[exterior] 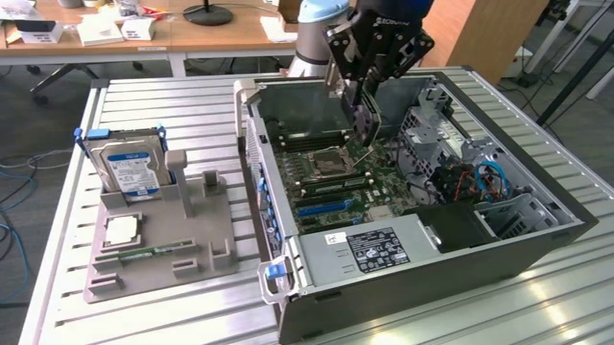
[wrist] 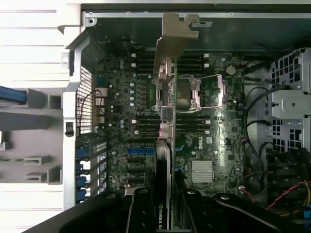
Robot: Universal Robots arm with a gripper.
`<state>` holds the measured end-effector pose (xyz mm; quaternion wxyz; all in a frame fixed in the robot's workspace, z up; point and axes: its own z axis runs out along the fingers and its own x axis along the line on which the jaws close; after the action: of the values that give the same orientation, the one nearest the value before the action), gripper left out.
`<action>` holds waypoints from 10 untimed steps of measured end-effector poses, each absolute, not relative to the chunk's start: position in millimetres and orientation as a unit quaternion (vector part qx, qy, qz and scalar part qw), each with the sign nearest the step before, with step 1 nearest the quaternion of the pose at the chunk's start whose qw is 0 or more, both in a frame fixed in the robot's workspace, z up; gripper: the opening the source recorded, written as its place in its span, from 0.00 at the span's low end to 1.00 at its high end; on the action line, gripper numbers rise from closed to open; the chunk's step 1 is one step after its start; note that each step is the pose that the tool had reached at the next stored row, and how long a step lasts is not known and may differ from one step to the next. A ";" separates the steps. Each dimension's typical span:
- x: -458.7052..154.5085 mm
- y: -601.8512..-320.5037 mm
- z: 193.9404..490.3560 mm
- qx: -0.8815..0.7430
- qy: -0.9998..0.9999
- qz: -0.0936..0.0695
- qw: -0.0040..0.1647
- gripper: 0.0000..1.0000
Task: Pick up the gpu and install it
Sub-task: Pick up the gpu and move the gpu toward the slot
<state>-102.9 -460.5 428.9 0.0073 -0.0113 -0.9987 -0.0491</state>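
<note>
While poised above the open case (exterior: 461,287), the gripper (exterior: 363,88) is clamped on the gpu (exterior: 366,123).

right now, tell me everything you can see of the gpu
The gpu, a thin flat dark circuit card with a pale metal end bracket, hangs on edge, clamped between the fingers of the black gripper. It is over the processor socket of the green motherboard inside the open dark computer case, apparently touching nothing but the fingers.
</note>
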 end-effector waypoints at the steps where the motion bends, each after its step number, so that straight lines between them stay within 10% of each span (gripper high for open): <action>1: -100.9 -460.5 429.0 -0.011 -0.999 -0.049 0.007 0.26; 10: -94.5 -460.5 428.9 -0.008 -0.999 -0.050 0.007 0.26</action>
<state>-94.5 -460.5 428.9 0.0075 -0.0084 -0.9987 -0.0495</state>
